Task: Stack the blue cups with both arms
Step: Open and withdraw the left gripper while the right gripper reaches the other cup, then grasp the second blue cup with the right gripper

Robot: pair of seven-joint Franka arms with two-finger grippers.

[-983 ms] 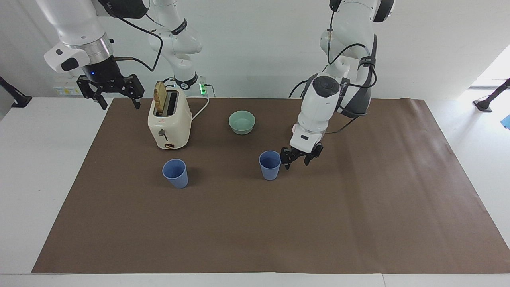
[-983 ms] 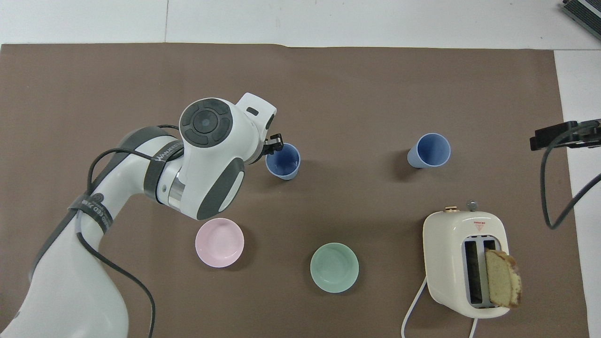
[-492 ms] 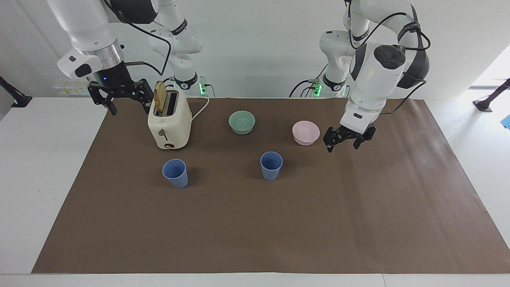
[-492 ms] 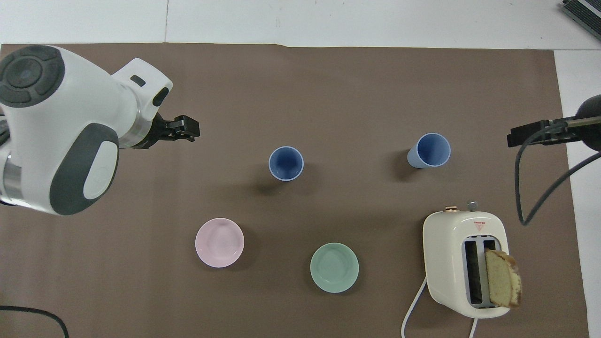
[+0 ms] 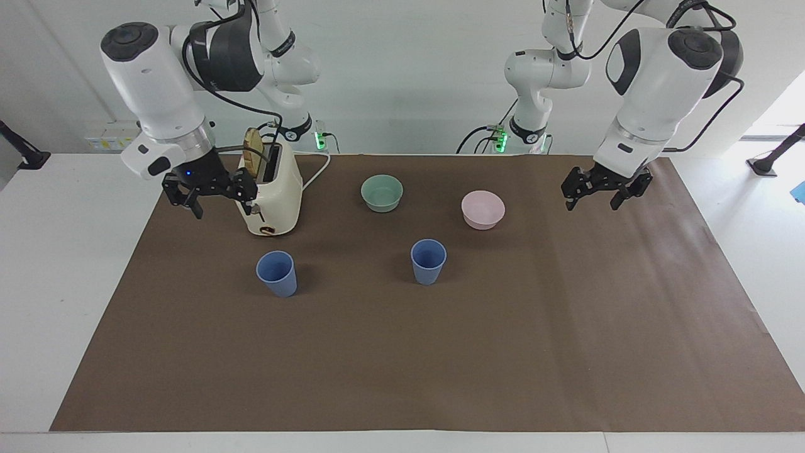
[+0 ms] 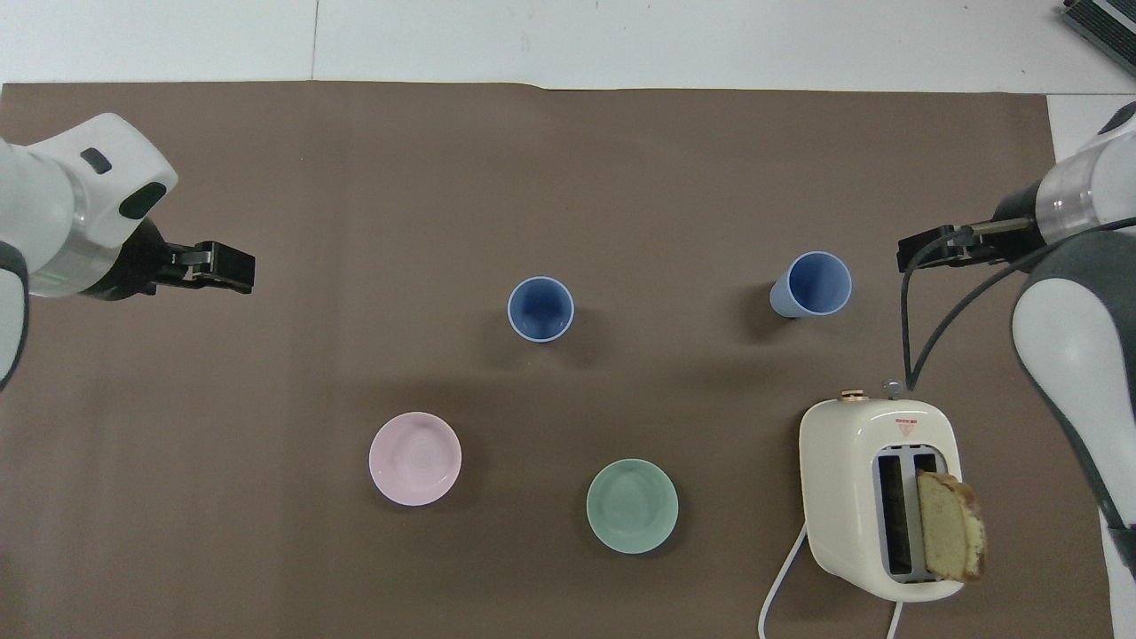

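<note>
Starting out: both blue cups (image 5: 276, 273) (image 5: 428, 261) stand apart, unstacked. Left pincer (image 5: 606, 192) and right pincer (image 5: 210, 194) spread wide, empty. Next: lower the right one over its nearest cup.

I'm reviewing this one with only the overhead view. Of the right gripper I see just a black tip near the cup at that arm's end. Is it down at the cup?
Observer: No. The right gripper hangs in the air over the mat, well above that cup, and holds nothing.
Operator: Are its fingers open?
Observer: Yes, the tips stand apart.
Operator: And the left gripper?
Observer: The left gripper is raised too, open and empty, toward its own end of the mat and clear of the other cup.
</note>
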